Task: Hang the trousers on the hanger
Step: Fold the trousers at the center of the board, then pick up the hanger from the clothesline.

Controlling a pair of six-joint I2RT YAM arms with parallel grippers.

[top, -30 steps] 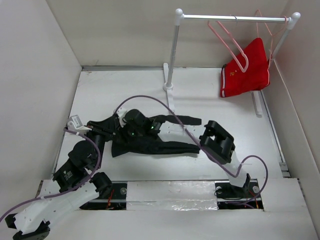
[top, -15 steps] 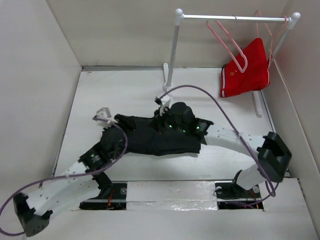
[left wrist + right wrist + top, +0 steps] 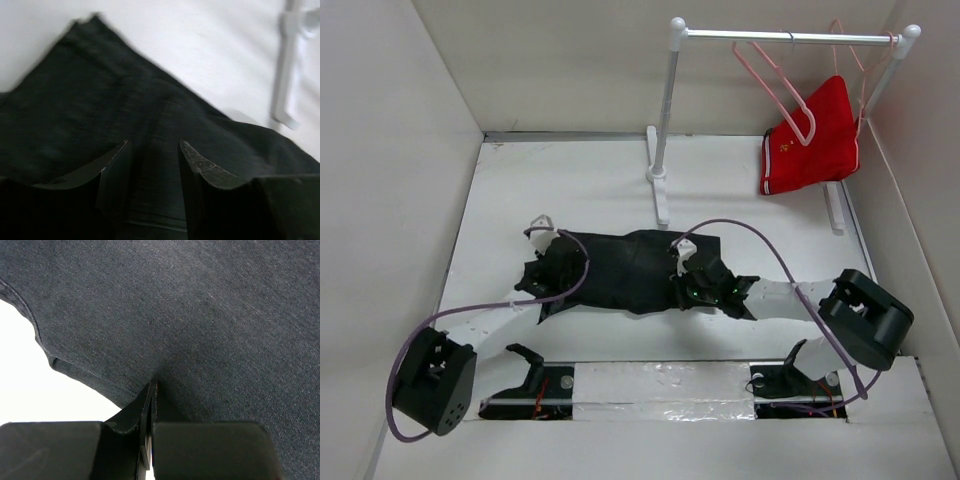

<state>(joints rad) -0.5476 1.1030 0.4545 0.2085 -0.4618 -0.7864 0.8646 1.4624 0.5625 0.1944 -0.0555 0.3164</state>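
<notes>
The black trousers [image 3: 620,265] lie folded flat in a broad band across the middle of the table. My left gripper [image 3: 560,268] sits over their left end; in the left wrist view it is open [image 3: 152,145], with the dark cloth [image 3: 100,100] under and between the fingers but not pinched. My right gripper [image 3: 674,285] is at the cloth's near right part. In the right wrist view it is shut [image 3: 154,382], its tips pressed against the trousers [image 3: 200,305]. The pale-pink hanger [image 3: 753,68] hangs empty on the rail at the back right.
A white clothes rack [image 3: 665,110] stands at the back, its foot [image 3: 282,95] showing in the left wrist view. Red shorts [image 3: 815,140] hang on a second pink hanger by the right wall. White walls close in the left, back and right sides.
The trousers went from lying with the legs spread apart to a flat folded band. My left gripper opened and moved onto the left end. My right gripper moved right along the trousers and closed.
</notes>
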